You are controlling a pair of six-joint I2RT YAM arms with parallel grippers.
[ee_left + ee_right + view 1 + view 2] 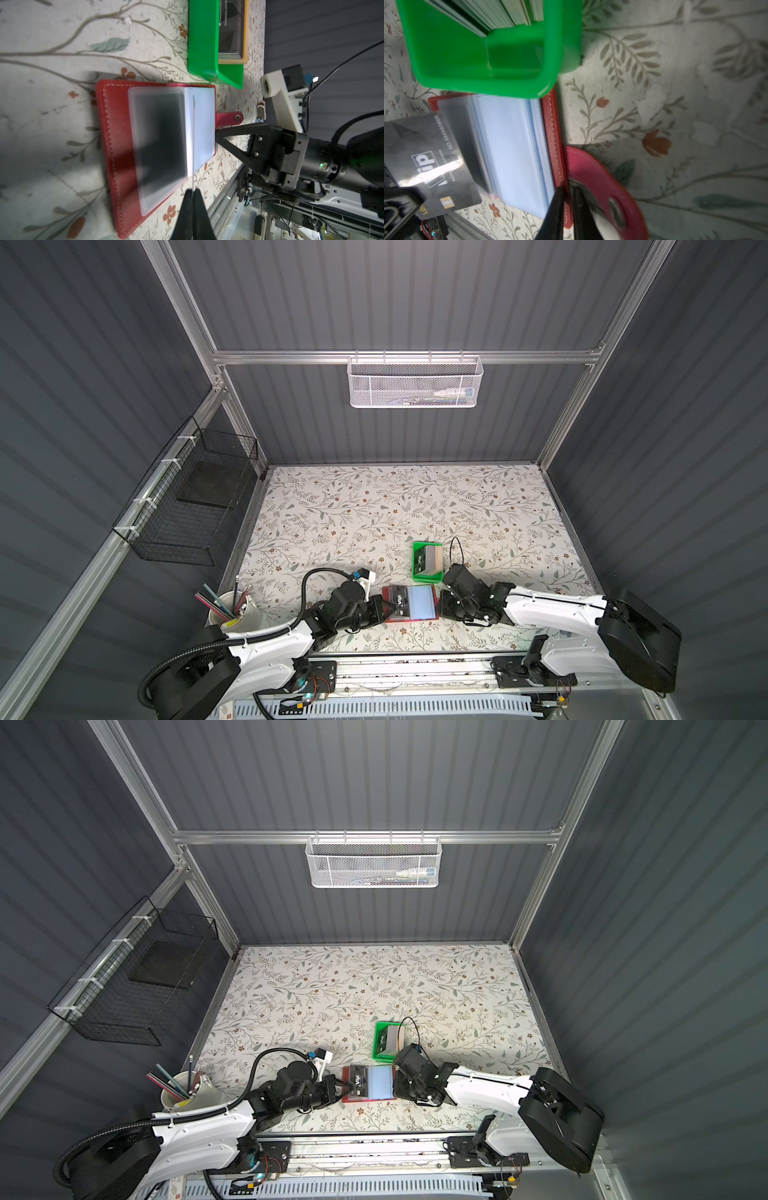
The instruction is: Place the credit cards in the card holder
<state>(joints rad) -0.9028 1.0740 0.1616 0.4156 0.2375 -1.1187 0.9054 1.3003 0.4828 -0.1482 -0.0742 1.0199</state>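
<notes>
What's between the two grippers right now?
The open card holder, with the Vip card held by the left gripper over it and the right gripper at its tab edge; both top views show it.

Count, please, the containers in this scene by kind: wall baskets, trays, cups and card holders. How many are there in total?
wall baskets: 2, the white mesh basket and the black wire basket
green tray: 1
pencil cup: 1
red card holder: 1
total: 5
</notes>
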